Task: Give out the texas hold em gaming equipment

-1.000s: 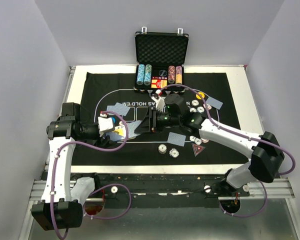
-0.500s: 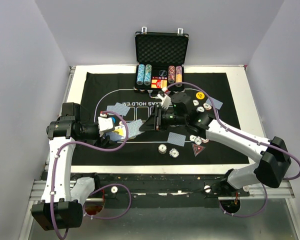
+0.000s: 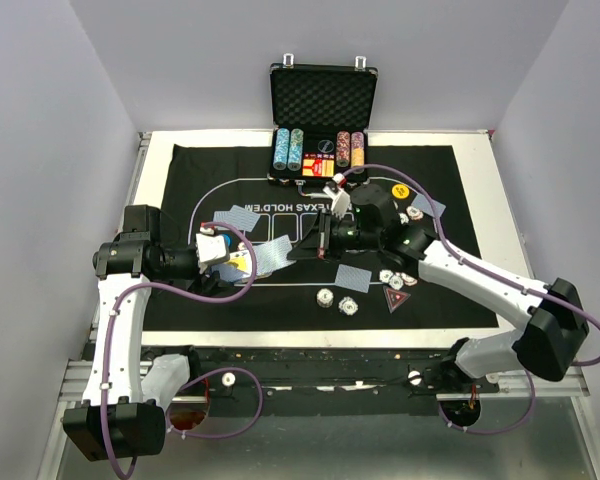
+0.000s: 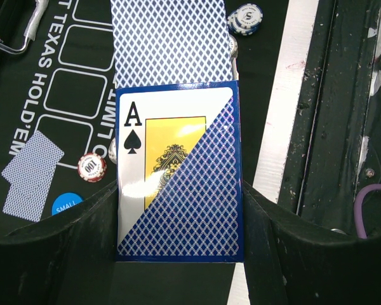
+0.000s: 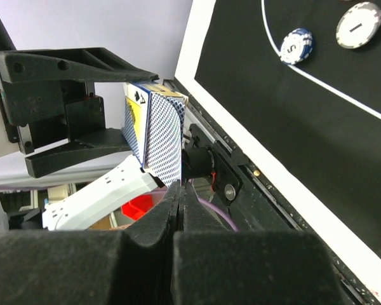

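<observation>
My left gripper (image 3: pixel 227 256) is shut on a blue card box (image 4: pixel 178 184) printed with an ace of spades, and holds it above the mat's left part. A blue-backed card (image 4: pixel 168 41) sticks out of the box's far end. My right gripper (image 3: pixel 308 245) is shut on that card (image 3: pixel 277 254), its jaws pressed together on the card's edge (image 5: pixel 168 146). Dealt cards lie at the left (image 3: pixel 238 216), centre (image 3: pixel 351 276) and right (image 3: pixel 432 207). Striped chips (image 3: pixel 324 297) and a red triangular marker (image 3: pixel 395 298) lie near the front. A yellow button (image 3: pixel 401 190) and a blue button (image 4: pixel 66 202) also show.
The open black case (image 3: pixel 323 100) with chip rows stands at the back centre. The black mat (image 3: pixel 230 170) covers the white table (image 3: pixel 158 145). Grey walls close in on both sides. More chips lie under the right arm (image 3: pixel 388 279).
My right gripper has moved right, away from the left gripper. The left arm has not moved.
</observation>
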`<state>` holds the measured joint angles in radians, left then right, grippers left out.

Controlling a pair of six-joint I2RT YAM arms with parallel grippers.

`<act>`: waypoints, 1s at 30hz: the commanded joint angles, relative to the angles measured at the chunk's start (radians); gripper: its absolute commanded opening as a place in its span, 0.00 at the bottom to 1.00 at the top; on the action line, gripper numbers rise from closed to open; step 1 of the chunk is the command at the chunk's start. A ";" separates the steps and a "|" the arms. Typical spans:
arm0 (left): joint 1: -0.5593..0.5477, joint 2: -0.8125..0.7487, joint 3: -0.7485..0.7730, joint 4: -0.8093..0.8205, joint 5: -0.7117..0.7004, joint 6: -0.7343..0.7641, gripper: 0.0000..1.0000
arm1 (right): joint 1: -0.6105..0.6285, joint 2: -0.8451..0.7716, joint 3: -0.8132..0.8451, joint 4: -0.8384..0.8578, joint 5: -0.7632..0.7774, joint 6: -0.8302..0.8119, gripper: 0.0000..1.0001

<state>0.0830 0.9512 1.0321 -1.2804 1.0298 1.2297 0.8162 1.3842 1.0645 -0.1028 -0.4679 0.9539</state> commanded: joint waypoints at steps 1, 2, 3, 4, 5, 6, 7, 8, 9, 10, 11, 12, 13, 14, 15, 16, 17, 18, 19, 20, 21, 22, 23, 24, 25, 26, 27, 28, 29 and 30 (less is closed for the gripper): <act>-0.006 -0.009 0.022 0.013 0.052 0.011 0.47 | -0.032 -0.053 -0.026 -0.032 0.005 -0.004 0.03; -0.005 -0.009 0.023 0.012 0.050 0.011 0.47 | -0.038 -0.057 -0.029 -0.032 -0.001 -0.001 0.03; -0.006 -0.009 0.025 0.013 0.050 0.011 0.47 | -0.045 -0.063 -0.032 -0.032 -0.005 -0.003 0.03; -0.006 -0.008 0.025 0.012 0.052 0.010 0.47 | -0.052 -0.070 -0.035 -0.035 -0.008 -0.003 0.03; -0.005 -0.009 0.025 0.012 0.052 0.011 0.47 | -0.054 -0.076 -0.037 -0.037 -0.012 0.000 0.03; -0.006 -0.009 0.025 0.013 0.052 0.011 0.47 | -0.061 -0.079 -0.038 -0.038 -0.017 -0.001 0.03; -0.006 -0.009 0.025 0.013 0.052 0.010 0.47 | -0.063 -0.085 -0.040 -0.037 -0.020 -0.001 0.03; -0.008 -0.009 0.025 0.015 0.052 0.010 0.47 | -0.068 -0.089 -0.040 -0.035 -0.024 0.002 0.03; -0.008 -0.008 0.023 0.015 0.052 0.008 0.47 | -0.071 -0.093 -0.043 -0.035 -0.029 0.003 0.03; -0.008 -0.006 0.023 0.016 0.052 0.007 0.47 | -0.075 -0.097 -0.043 -0.035 -0.032 0.006 0.03; -0.008 -0.006 0.025 0.016 0.052 0.007 0.47 | -0.081 -0.099 -0.044 -0.035 -0.038 0.008 0.03; -0.008 -0.005 0.025 0.016 0.052 0.008 0.47 | -0.086 -0.105 -0.044 -0.035 -0.043 0.014 0.03; -0.008 -0.006 0.025 0.015 0.052 0.008 0.47 | -0.092 -0.108 -0.046 -0.029 -0.051 0.017 0.03; -0.008 -0.006 0.025 0.016 0.052 0.005 0.47 | -0.097 -0.111 -0.047 -0.028 -0.057 0.020 0.03; -0.008 -0.006 0.023 0.016 0.052 0.007 0.47 | -0.101 -0.116 -0.049 -0.020 -0.064 0.029 0.03; -0.008 -0.006 0.023 0.018 0.052 0.007 0.47 | -0.106 -0.119 -0.055 -0.003 -0.075 0.040 0.03; -0.008 -0.005 0.025 0.018 0.052 0.005 0.47 | -0.114 -0.122 -0.058 0.006 -0.086 0.052 0.03; -0.009 -0.005 0.022 0.019 0.052 0.005 0.47 | -0.118 -0.125 -0.063 0.018 -0.093 0.060 0.03; -0.008 -0.005 0.023 0.018 0.052 0.005 0.47 | -0.124 -0.129 -0.069 0.028 -0.104 0.072 0.03; -0.011 -0.005 0.022 0.019 0.050 0.004 0.47 | -0.132 -0.132 -0.075 0.047 -0.118 0.085 0.03; -0.011 -0.003 0.022 0.019 0.049 0.005 0.47 | -0.141 -0.135 -0.086 0.069 -0.135 0.103 0.03; -0.009 -0.003 0.022 0.018 0.050 0.007 0.47 | -0.153 -0.139 -0.095 0.089 -0.149 0.117 0.03; -0.011 -0.005 0.022 0.018 0.050 0.005 0.47 | -0.160 -0.142 -0.106 0.124 -0.167 0.132 0.03; -0.009 -0.006 0.023 0.019 0.049 0.007 0.47 | -0.169 -0.142 -0.112 0.136 -0.179 0.140 0.02; -0.009 -0.006 0.023 0.019 0.049 0.007 0.47 | -0.172 -0.142 -0.119 0.150 -0.187 0.147 0.01; -0.011 -0.006 0.023 0.019 0.049 0.005 0.47 | -0.176 -0.142 -0.120 0.153 -0.192 0.152 0.01; -0.011 -0.006 0.025 0.021 0.049 0.005 0.47 | -0.181 -0.139 -0.129 0.161 -0.196 0.161 0.01; -0.011 -0.006 0.025 0.020 0.047 0.005 0.47 | -0.187 -0.142 -0.136 0.176 -0.205 0.173 0.01; -0.011 -0.005 0.026 0.019 0.049 0.005 0.47 | -0.192 -0.142 -0.146 0.196 -0.213 0.186 0.01; -0.011 -0.006 0.025 0.021 0.049 0.004 0.47 | -0.196 -0.146 -0.156 0.209 -0.222 0.195 0.01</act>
<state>0.0765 0.9512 1.0321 -1.2785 1.0302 1.2289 0.6346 1.2648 0.9417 0.0166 -0.6151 1.0916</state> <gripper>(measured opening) 0.719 0.013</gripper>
